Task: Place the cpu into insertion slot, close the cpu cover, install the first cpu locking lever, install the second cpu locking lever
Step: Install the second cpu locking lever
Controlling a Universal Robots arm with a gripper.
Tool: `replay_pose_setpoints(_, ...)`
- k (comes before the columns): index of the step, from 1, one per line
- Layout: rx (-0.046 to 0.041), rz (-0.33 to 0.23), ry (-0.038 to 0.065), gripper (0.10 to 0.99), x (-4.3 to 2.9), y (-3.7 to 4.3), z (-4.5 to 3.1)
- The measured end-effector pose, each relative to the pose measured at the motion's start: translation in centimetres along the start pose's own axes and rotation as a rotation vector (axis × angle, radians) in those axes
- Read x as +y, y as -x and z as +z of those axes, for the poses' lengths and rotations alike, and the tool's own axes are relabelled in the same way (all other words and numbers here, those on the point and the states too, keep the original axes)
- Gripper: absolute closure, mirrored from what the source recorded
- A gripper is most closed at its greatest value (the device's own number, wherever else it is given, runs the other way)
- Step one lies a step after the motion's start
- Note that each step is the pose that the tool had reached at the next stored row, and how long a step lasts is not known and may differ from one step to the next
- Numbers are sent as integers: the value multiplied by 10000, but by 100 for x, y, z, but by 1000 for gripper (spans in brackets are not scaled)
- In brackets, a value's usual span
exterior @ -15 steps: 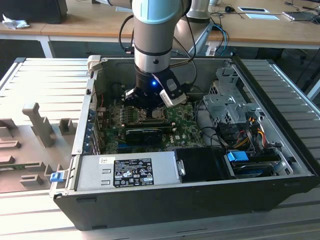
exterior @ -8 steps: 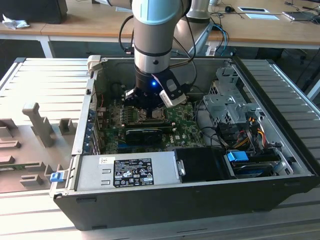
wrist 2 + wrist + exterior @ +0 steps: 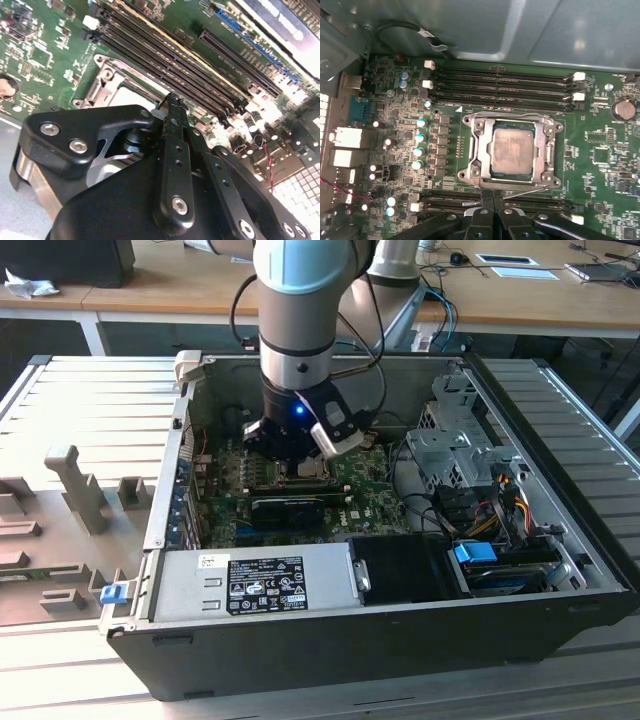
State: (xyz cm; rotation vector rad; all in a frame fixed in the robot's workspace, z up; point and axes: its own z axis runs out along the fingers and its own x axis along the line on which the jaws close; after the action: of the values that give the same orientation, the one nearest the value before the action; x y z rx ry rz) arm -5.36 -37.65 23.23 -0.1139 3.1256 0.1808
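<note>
You see the cpu (image 3: pixel 512 153) seated in the slot (image 3: pixel 476 150), cover (image 3: pixel 550 150) down flat around it. At the socket's 6 o'clock edge, the gripper (image 3: pixel 492 202) is clenched, fingertips together, nothing grasped.

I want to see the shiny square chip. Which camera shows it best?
The first wrist view: the cpu faces the camera whole, sitting in the insertion slot under the cpu cover. In the second wrist view the gripper hides most of it. In the exterior view the arm blocks that spot.
</note>
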Motion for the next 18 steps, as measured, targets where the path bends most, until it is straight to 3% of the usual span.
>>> replay_pose_setpoints(4, -1, 1, 18, 980, -12, -6, 87)
replay_pose_setpoints(8, -17, -4, 197, 980, -47, -61, 95)
replay_pose_setpoints(9, -39, -89, 565, 980, -73, -93, 99)
replay_pose_setpoints(10, -38, -177, 728, 980, -89, -103, 105)
replay_pose_setpoints(18, -37, -234, 817, 980, -160, -136, 116)
